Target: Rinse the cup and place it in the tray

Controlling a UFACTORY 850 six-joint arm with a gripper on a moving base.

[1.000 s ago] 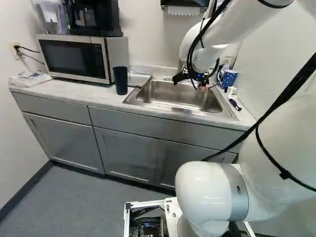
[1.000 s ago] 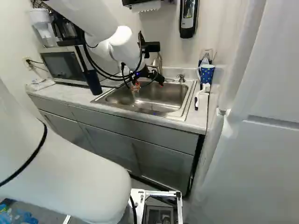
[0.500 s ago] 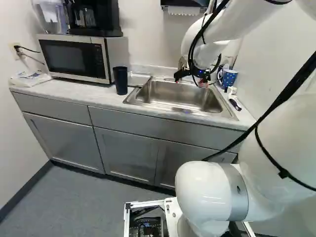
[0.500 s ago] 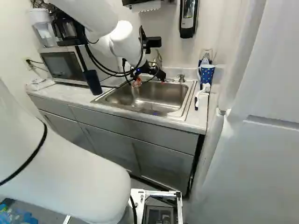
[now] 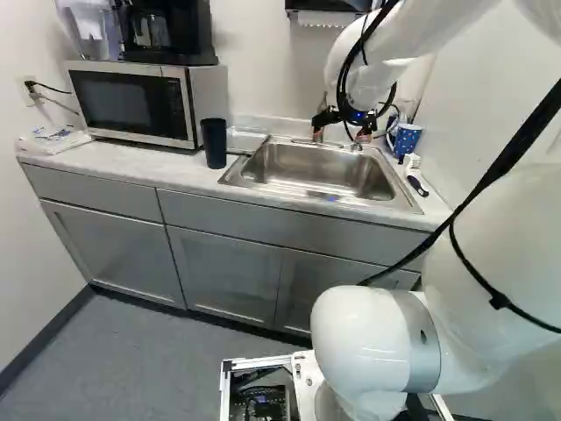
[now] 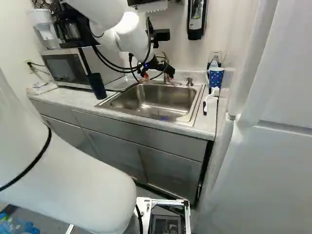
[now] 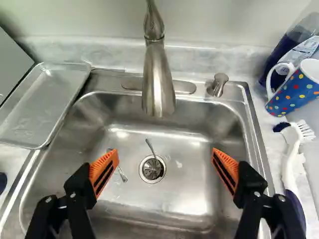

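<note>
My gripper [image 5: 342, 128] is above the back of the sink in the left base view. In the wrist view, the gripper [image 7: 164, 170] stands wide open over the steel basin [image 7: 187, 199], nothing between its fingers. The faucet [image 7: 158, 82] rises ahead of it. A blue mug with coloured dots [image 7: 294, 92] stands on the counter beyond the sink's corner, handle toward the sink. A dark tumbler [image 5: 213, 143] stands upright near the microwave. The shallow metal tray [image 7: 42, 107] lies on the counter at the sink's other side. Which vessel is the cup, I cannot tell.
Two thin metal utensils [image 7: 153, 152] lie in the basin by the drain. A white-and-dark brush [image 7: 291, 164] lies beside the sink, near the mug. A blue bottle [image 7: 294, 47] stands behind the mug. The microwave [image 5: 131, 103] and a soap dispenser [image 6: 196, 19] border the area.
The arm has drawn the open gripper up and back toward the wall and faucet, uncovering more of the basin in both base views. The base, mug and tumbler have not moved.
</note>
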